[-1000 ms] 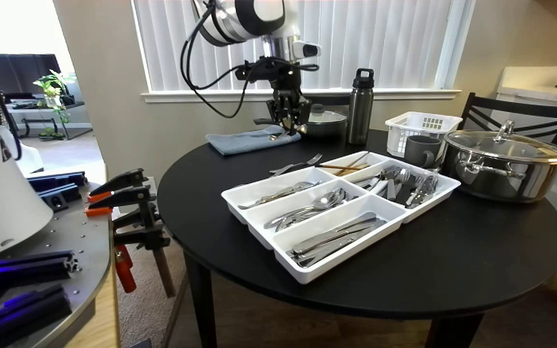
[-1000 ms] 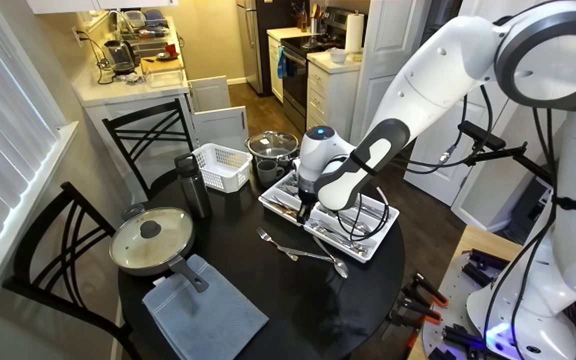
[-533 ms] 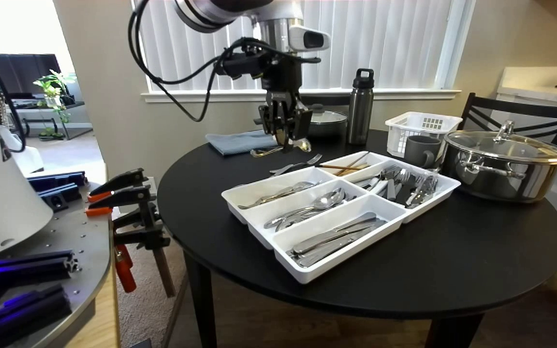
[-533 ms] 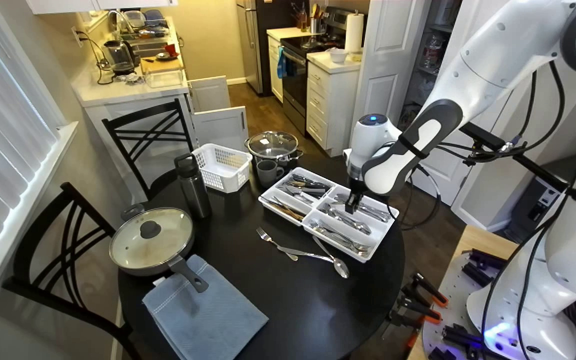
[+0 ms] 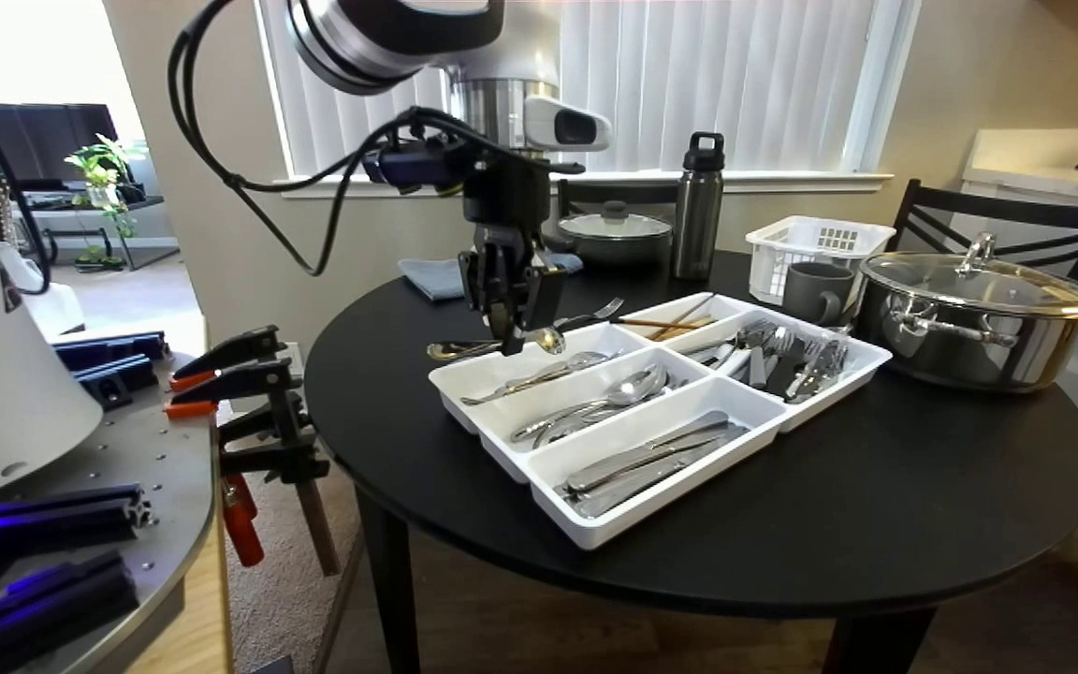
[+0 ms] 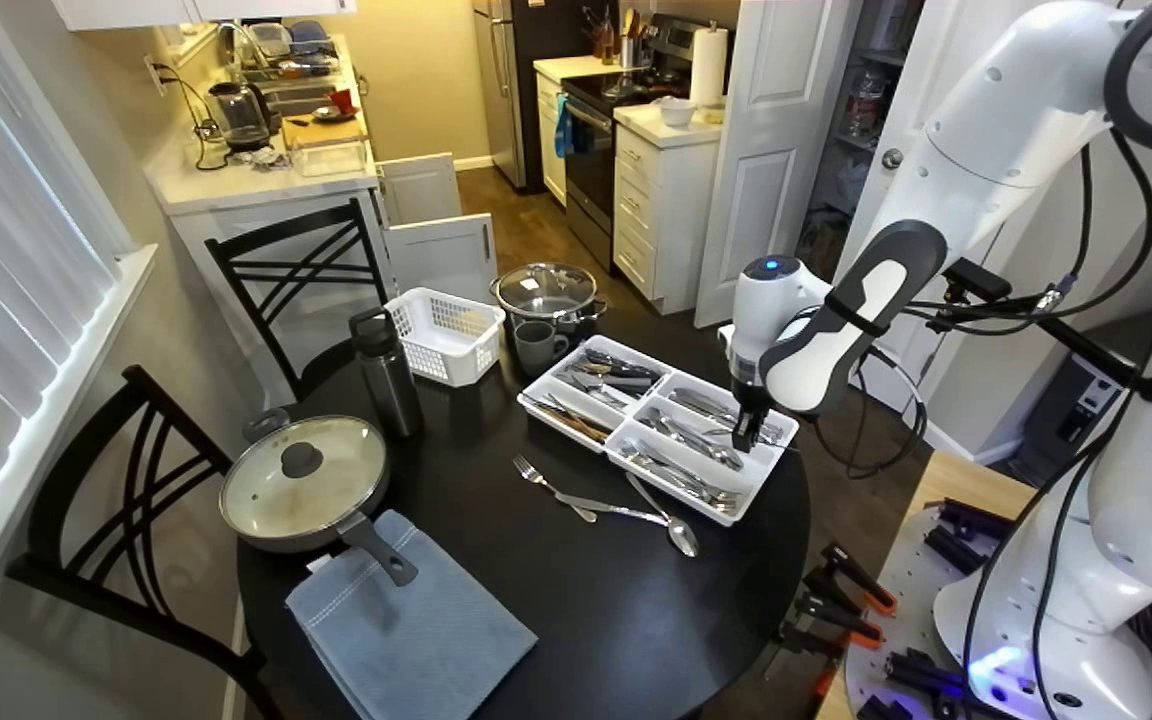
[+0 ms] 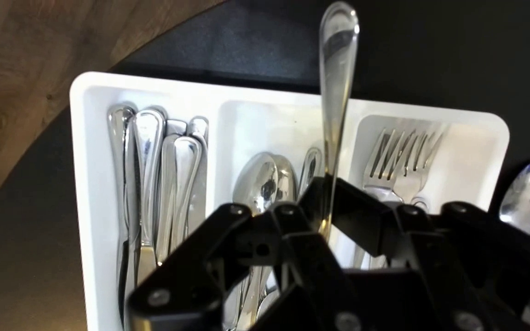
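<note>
You have a spoon (image 7: 335,82) pinched by its handle in the gripper (image 6: 744,438), above the white tray (image 5: 586,534), the handle's end reaching past the tray's short edge nearest the rim of the black table (image 5: 876,505). Beneath, spoons (image 7: 256,181) lie between knives (image 7: 186,161) and forks (image 7: 409,181); a loose spoon (image 7: 528,196) rests just beside the tray's long edge.
</note>
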Motion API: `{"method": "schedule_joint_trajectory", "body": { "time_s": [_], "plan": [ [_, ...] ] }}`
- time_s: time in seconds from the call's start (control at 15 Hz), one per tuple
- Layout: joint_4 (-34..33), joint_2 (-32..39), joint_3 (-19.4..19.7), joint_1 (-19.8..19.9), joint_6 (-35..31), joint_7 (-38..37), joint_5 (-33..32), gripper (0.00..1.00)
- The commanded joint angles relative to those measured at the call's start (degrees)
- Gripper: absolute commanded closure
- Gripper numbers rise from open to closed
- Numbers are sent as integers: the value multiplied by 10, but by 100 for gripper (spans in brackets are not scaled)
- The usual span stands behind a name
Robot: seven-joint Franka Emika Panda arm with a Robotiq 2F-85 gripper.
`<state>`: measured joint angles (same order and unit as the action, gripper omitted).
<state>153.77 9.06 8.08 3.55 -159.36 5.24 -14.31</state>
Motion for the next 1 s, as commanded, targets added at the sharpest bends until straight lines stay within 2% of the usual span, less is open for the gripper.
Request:
{"method": "schedule_joint_trajectory", "body": {
  "time_s": [0.0, 0.2, 0.33, 0.6, 0.73, 0.8, 0.87, 0.93],
  "plan": [
    [-19, 43, 18, -4, -32, -28, -42, 98],
    [-53, 94, 66, -25, -67, -77, -106, 98],
    [-77, 127, 91, -40, -92, -95, -116, 98],
    [-116, 177, 106, -72, -130, -102, -85, 98],
    [-130, 193, 90, -75, -128, -101, -57, 98],
    [-137, 196, 76, -74, -104, -100, -37, 65],
    [-139, 195, 62, -70, -98, -92, -23, 64],
    [-133, 185, 33, -54, -93, -77, -2, 59]
  ]
}}
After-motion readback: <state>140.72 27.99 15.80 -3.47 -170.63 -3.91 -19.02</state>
